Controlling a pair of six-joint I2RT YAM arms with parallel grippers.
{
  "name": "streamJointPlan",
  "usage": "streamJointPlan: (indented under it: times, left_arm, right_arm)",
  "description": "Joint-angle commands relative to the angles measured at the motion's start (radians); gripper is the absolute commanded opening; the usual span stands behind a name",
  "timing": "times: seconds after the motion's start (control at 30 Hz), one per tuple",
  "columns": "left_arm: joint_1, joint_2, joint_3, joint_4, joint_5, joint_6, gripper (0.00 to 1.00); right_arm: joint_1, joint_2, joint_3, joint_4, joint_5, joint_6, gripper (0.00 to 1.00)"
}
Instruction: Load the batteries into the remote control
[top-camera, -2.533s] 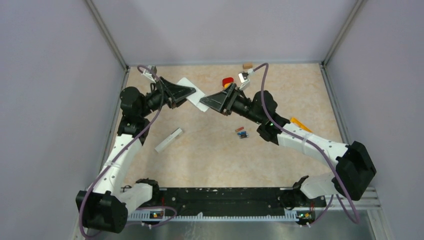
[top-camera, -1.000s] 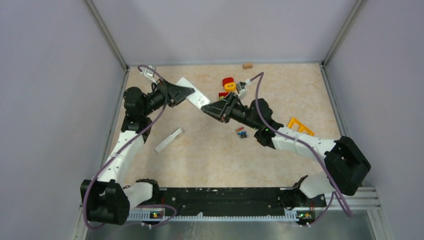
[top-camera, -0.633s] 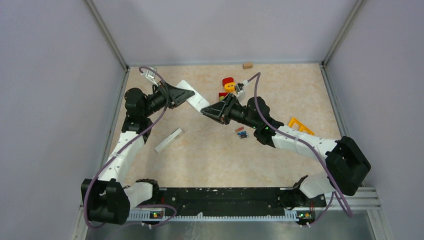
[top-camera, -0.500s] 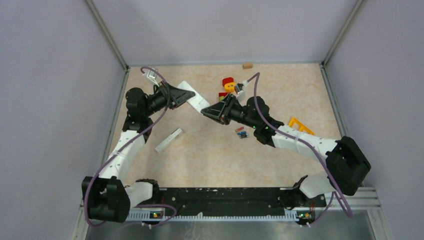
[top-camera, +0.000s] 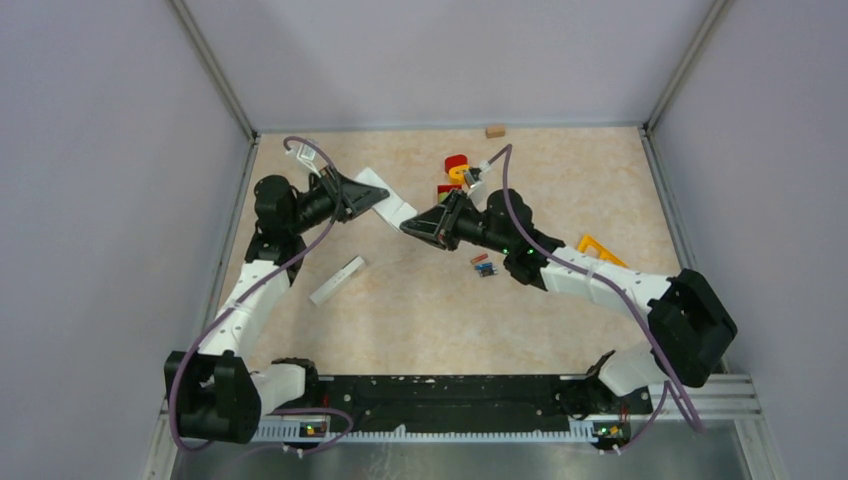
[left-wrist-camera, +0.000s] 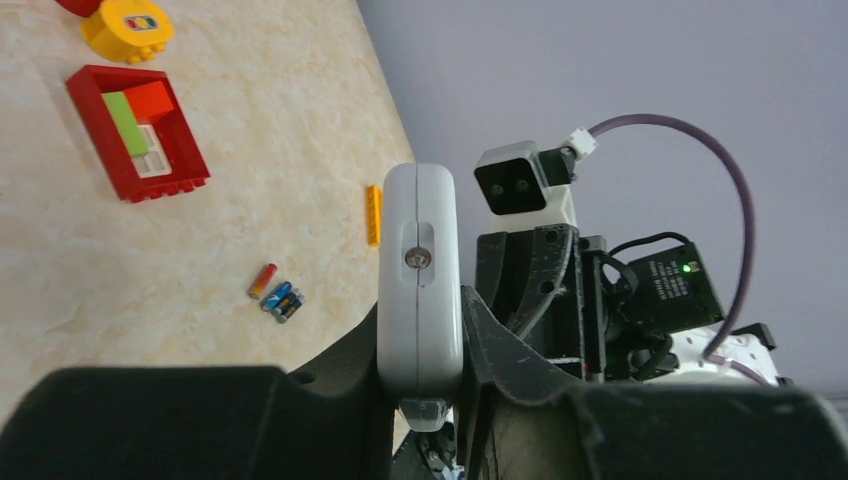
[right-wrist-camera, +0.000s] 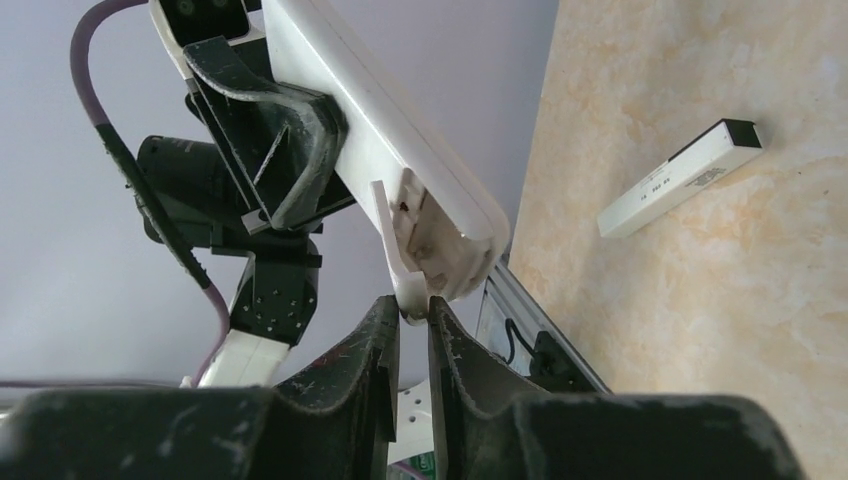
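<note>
My left gripper (top-camera: 372, 193) is shut on the white remote control (top-camera: 389, 203), holding it above the table at the back left. In the left wrist view its fingers (left-wrist-camera: 420, 330) clamp the remote (left-wrist-camera: 420, 230) edge-on. My right gripper (top-camera: 410, 226) meets the remote's free end from the right. In the right wrist view its narrow jaws (right-wrist-camera: 410, 305) pinch the tip of a white cover flap (right-wrist-camera: 392, 250) that stands away from the remote (right-wrist-camera: 400, 130). The batteries (top-camera: 484, 265) lie together on the table under the right arm; in the left wrist view they (left-wrist-camera: 273, 294) show as one reddish-brown and two blue-dark cells.
A long white bar (top-camera: 337, 280) with a black end (right-wrist-camera: 680, 178) lies left of centre. A red tray of blocks (left-wrist-camera: 137, 132) and red and yellow toys (top-camera: 457, 167) sit at the back. A yellow piece (top-camera: 600, 250) lies to the right, a tan block (top-camera: 494, 130) by the back wall.
My right gripper has come down to the remote's free end, and its jaws have narrowed onto the cover flap. The left gripper has lowered the remote slightly toward it.
</note>
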Motion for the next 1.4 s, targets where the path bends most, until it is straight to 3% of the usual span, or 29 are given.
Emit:
streamJointPlan:
  times: [0.0, 0.2, 0.37, 0.47, 0.63, 0.97, 1.37]
  left_arm:
    - [0.001, -0.036, -0.001, -0.030, -0.007, 0.085, 0.00]
    - [0.001, -0.045, 0.000, -0.041, -0.004, 0.099, 0.00]
    - [0.001, -0.052, 0.002, -0.094, -0.052, 0.129, 0.00]
    - [0.001, -0.050, 0.002, -0.123, -0.079, 0.144, 0.00]
    - [0.001, -0.049, 0.002, -0.158, -0.109, 0.165, 0.00]
    - [0.000, -0.027, 0.007, -0.150, -0.051, 0.172, 0.00]
    - [-0.042, -0.001, -0.001, -0.029, 0.030, 0.155, 0.00]
  right_arm:
    - [-0.004, 0.020, 0.069, 0.039, -0.033, 0.005, 0.14]
    - [-0.005, 0.020, 0.071, 0.075, -0.023, 0.000, 0.13]
    - [-0.005, -0.007, 0.045, 0.122, 0.003, -0.023, 0.00]
    - [-0.005, -0.038, 0.038, 0.094, 0.024, -0.065, 0.00]
    - [-0.034, -0.128, -0.005, -0.047, 0.088, -0.146, 0.00]
    - [-0.265, -0.391, -0.240, -0.528, 0.250, -0.284, 0.00]
    - [-0.423, -0.459, -0.490, -0.634, 0.175, -0.285, 0.00]
